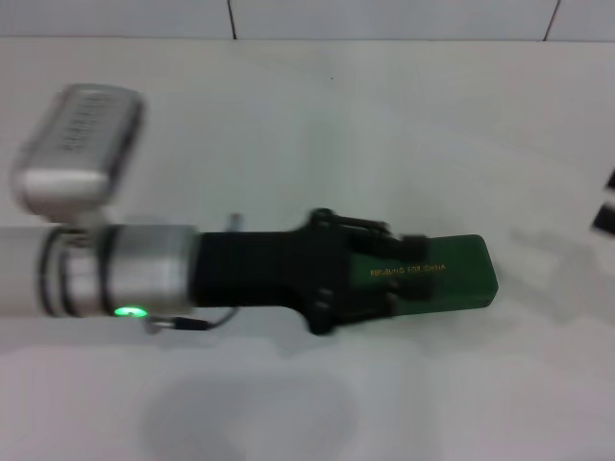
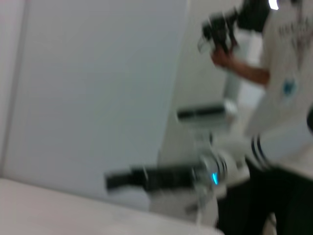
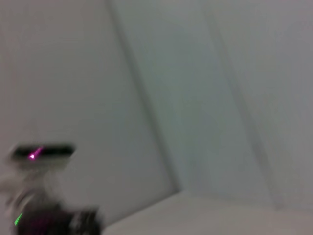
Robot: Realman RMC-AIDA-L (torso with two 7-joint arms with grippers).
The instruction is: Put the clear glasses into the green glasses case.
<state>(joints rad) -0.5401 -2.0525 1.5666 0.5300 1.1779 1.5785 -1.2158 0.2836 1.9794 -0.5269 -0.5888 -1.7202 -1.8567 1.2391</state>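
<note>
On the white bench [image 1: 404, 125], your left end effector [image 1: 380, 269] lies over the shut green glasses case [image 1: 452, 274].
Its fingers do not grip it; clear glasses unseen, probably inside. You likely just need to withdraw. Gold lid lettering is partly readable. Right end effector [image 1: 605, 206] moves at the edge.

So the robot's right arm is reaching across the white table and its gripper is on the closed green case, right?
Not quite: it is the left arm. In the head view the arm comes in from the robot's left, and the left gripper sits over the near end of the closed green glasses case on the white table. Only a dark bit of the right gripper shows at the picture's far right edge.
</note>
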